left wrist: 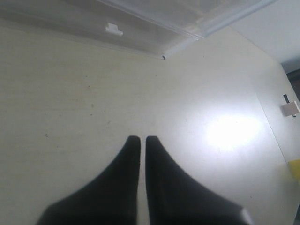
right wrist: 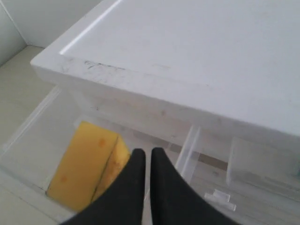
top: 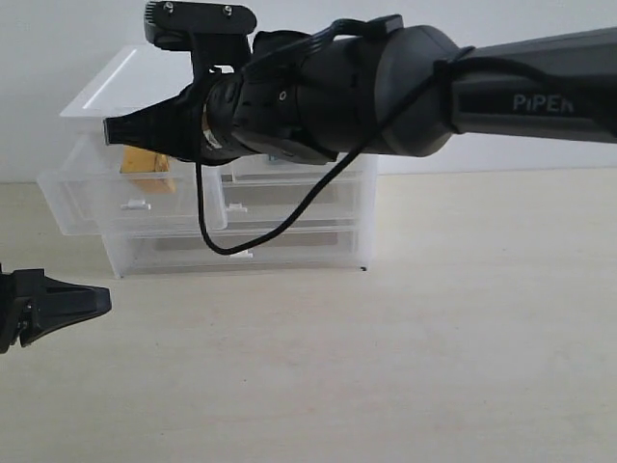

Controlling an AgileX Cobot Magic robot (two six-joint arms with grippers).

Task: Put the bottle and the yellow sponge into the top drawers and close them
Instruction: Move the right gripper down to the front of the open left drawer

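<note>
While the right arm reaches across from the right of the exterior view, we see the right gripper [top: 112, 129] clenched, jaws pressed together with nothing between them, hanging just over the open drawer [top: 77, 214] at the top left of the cabinet [top: 106, 85]. The sponge [top: 145, 166] lies inside that drawer (its yellow shows through the translucent wall), tilted on edge toward the back, close under the cabinet's top. In the right wrist view the fingertips [right wrist: 137, 154] stand just beside the sponge's upper edge; we cannot tell whether they touch it. A black cable [top: 207, 231] loops down from the arm in front of the cabinet. The left gripper [top: 96, 300] sits low at the left, before the cabinet and well apart from the drawer, likewise clenched on nothing, over the bare table [top: 386, 347].
</note>
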